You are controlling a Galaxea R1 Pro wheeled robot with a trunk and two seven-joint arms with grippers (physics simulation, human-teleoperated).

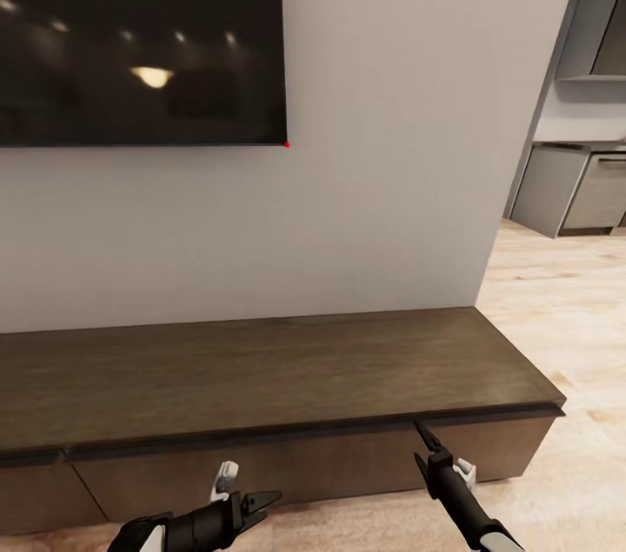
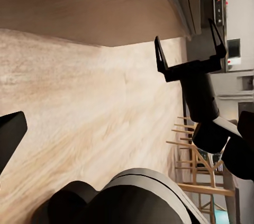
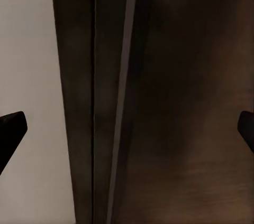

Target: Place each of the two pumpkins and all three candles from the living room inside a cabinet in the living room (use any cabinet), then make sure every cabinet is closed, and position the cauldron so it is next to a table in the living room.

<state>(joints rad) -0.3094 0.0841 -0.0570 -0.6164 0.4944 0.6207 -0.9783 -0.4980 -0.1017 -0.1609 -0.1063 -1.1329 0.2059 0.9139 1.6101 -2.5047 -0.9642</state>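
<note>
Dark brown wood dominated: the cabinet (image 1: 261, 378) ran long and low along the grey wall (image 1: 391, 143), directly ahead of both grippers, its top bare and its drawer fronts apparently all shut. Above it hung a black TV screen (image 1: 139, 30); pale wood floor (image 1: 556, 309) spread off past the right gripper toward a kitchen counter (image 1: 574, 196).

Right gripper (image 1: 426, 439) was raised, fingers spread apart and empty, one tip at the seam under the cabinet's top edge, close to the drawer front or maybe touching it. The right wrist view showed that seam (image 3: 119, 102) up close between the open jaws, though dim enough that contact was hard to confirm. The left wrist view caught the same gripper (image 2: 188, 49) with both prongs clearly parted.

Left gripper (image 1: 261, 504) hung low beside the right one, pointing sideways along the drawer front, fingers parted, holding nothing.

Judgement: this looked like lining up to pull a drawer open. Risks: handle-less fronts give little to hook, so the fingertip could slip out of the narrow seam and skate along the wood; pushing inward instead of catching the lip would jam the finger against the front; the left arm sat near enough to get in the way of an opening drawer.
</note>
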